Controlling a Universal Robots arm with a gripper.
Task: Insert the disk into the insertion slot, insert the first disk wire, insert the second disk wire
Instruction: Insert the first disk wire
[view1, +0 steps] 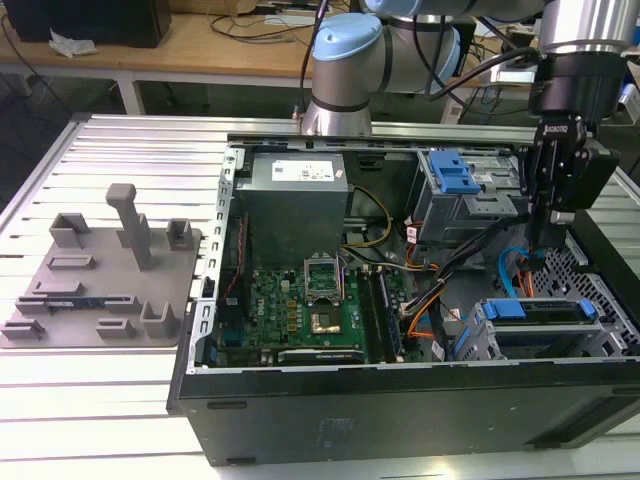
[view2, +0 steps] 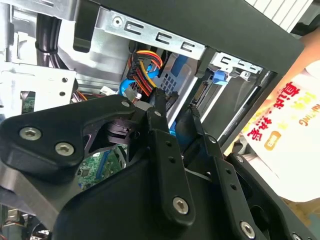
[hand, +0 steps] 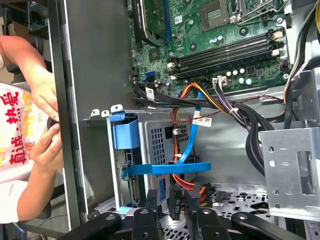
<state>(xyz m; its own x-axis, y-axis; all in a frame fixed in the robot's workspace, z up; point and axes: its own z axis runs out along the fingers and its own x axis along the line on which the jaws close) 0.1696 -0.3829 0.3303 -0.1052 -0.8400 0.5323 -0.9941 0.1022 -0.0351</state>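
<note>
Hanging inside the open black computer case (view1: 400, 420), the gripper (view1: 540, 240) is placed by the exterior view close to the disk (view1: 545, 312), whose blue plastic carrier is lodged in the insertion slot (hand: 155, 137), a grey perforated sheet-metal bay. A narrow gap between the black fingers (view2: 162, 130) is shown in the second wrist view, beside a yellow-red-orange wire bundle (view2: 145, 62). In the first wrist view the first disk wire (hand: 192, 127), flat and blue, is seen running from the green motherboard (hand: 210, 30) toward the bay, and a person's hands (hand: 45, 140) are seen beyond the case wall.
</note>
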